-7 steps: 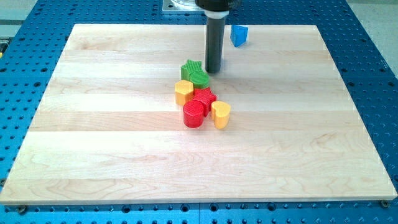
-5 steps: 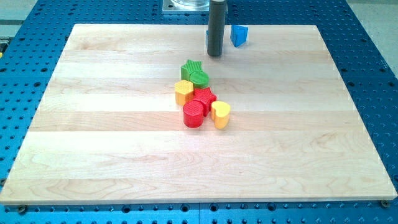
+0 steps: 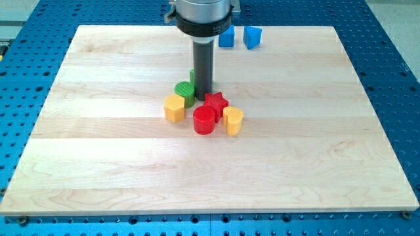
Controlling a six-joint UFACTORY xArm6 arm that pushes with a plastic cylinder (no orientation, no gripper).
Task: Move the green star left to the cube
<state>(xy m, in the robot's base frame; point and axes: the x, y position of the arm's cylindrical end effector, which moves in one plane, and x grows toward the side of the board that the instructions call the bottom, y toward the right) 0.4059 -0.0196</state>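
Observation:
My tip (image 3: 202,98) stands in the middle of the block cluster, just above and left of the red star (image 3: 216,103). The rod hides most of the green star (image 3: 191,77); only a green sliver shows at the rod's left edge. A green round block (image 3: 184,92) lies just left of the tip. A blue cube (image 3: 226,37) sits near the board's top edge, to the upper right of the rod.
A yellow block (image 3: 174,108) lies lower left of the green round block. A red cylinder (image 3: 204,120) and a yellow heart (image 3: 233,120) sit below the red star. A second blue block (image 3: 252,37) stands right of the cube. The wooden board (image 3: 98,164) lies on a blue perforated table.
My tip moved from beside the blue blocks at the view's top down and left into the cluster. The green round block and the yellow block slid left.

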